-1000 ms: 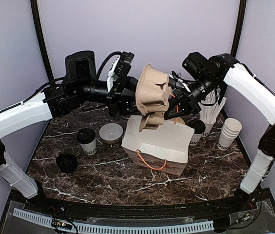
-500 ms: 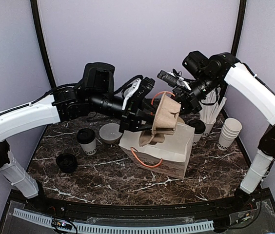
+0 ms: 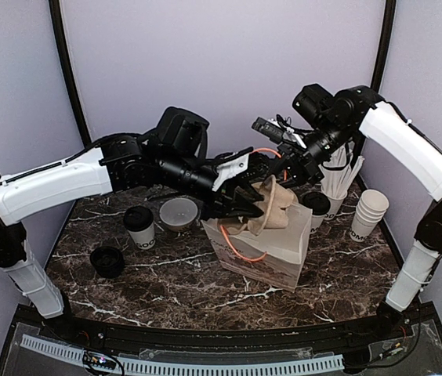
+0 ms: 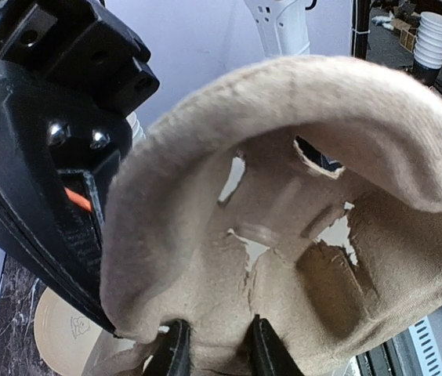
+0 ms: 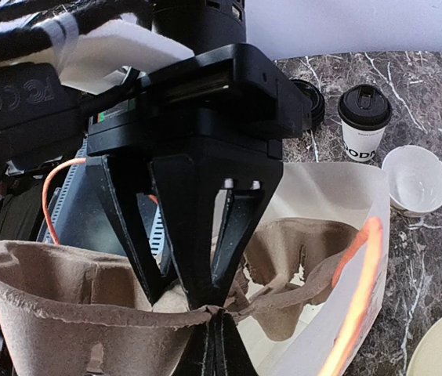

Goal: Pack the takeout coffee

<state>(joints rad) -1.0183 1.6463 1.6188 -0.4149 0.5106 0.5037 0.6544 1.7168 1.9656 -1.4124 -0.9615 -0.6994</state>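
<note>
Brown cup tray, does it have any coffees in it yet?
Empty. The cup tray's pockets hold nothing; one lidded cup stands left of the bag, another right.

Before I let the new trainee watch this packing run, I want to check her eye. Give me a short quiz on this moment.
1. True or false: both lidded coffee cups are already inside the white bag.
2. The left gripper holds: A) the pulp cup carrier B) a loose lid C) a stack of cups.
3. What colour are the bag's handles?
Key: 1 false; 2 A; 3 orange.
</note>
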